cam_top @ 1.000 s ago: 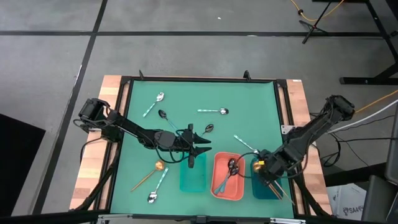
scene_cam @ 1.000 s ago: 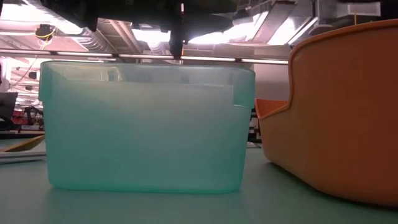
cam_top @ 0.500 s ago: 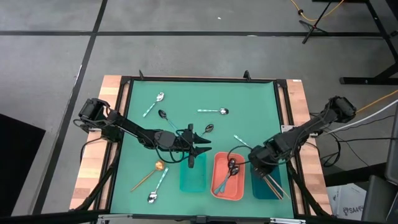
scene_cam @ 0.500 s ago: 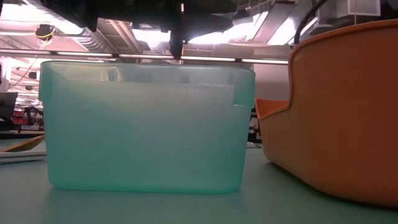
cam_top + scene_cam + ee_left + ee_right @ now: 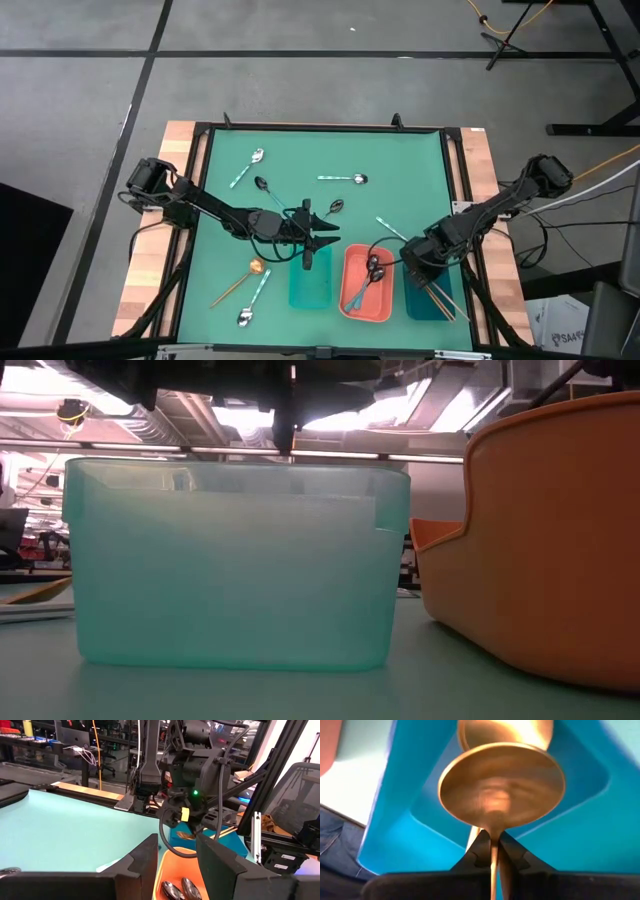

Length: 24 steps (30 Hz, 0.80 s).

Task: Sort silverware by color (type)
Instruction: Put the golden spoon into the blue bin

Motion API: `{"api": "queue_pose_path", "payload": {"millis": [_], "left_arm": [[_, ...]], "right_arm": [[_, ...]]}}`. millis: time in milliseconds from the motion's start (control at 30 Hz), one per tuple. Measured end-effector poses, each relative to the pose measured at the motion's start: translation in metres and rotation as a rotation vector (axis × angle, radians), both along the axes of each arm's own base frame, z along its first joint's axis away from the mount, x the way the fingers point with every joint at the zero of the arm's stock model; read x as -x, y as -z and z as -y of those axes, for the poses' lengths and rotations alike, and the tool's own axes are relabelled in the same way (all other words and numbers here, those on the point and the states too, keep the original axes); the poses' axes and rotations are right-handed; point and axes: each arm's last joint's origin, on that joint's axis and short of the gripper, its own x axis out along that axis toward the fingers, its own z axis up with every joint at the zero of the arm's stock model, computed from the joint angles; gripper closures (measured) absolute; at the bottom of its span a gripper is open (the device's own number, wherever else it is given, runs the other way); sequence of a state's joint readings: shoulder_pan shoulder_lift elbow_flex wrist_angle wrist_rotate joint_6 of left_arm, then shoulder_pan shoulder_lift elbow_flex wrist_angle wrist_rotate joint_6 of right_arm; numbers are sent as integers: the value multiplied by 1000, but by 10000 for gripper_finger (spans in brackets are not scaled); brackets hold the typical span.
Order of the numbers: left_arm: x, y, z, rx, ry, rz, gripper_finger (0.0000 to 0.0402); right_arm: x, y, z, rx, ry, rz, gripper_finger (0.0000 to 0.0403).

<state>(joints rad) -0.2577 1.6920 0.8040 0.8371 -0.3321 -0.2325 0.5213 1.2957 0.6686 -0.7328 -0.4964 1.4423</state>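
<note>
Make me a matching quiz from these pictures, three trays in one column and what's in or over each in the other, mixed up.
Things:
1. coral tray
2. dark blue tray
3. teal tray

States:
A. left tool hovering at its far end
B. dark spoons inside
C. right tool holding a gold spoon above it

Pairs: 1-B, 2-C, 3-A

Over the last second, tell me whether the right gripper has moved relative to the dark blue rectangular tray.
Yes. In the high view the right gripper, shut on a gold-copper spoon, is still over the dark blue rectangular tray but has come down a little closer to it.
</note>
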Motion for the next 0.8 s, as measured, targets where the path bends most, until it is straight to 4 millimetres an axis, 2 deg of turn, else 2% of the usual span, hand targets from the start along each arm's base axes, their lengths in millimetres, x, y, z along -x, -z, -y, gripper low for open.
{"api": "queue_pose_path", "payload": {"millis": [400,800], "left_arm": [[0,0,0,0,0,0,274],[0,0,0,0,0,0,274]], "right_arm": [[0,2,0,-10,13,5,402],[-1,3,0,14,20,19,373]]}}
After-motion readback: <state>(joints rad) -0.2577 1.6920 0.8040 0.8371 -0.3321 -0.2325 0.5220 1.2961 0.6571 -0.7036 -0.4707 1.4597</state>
